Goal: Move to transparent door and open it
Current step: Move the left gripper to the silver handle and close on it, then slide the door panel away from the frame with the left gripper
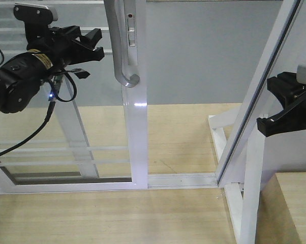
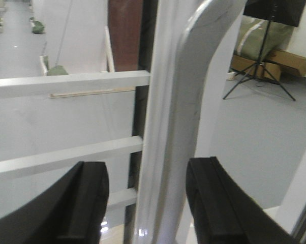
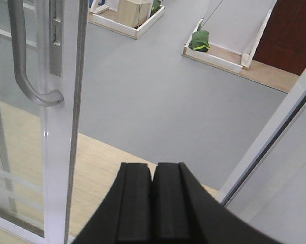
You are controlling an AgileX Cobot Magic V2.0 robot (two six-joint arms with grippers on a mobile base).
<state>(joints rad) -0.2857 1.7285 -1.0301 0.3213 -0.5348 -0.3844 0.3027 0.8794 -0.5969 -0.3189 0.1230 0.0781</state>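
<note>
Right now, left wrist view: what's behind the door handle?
The white door frame sits directly behind the grey handle. Beyond are grey floor and a black tripod. The bar hides its own mounts.

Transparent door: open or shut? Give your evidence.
Open, at least partly: the door stands apart from the slanted frame, with bare track between them.

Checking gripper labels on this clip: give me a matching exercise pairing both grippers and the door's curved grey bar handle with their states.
1. left black gripper
2. right black gripper
3. curved grey metal bar handle

A. shut, pads together
B. mounted on the white door frame, ungrasped
C. open, facing the handle, clear of it

Pairs: 1-C, 2-A, 3-B.
</note>
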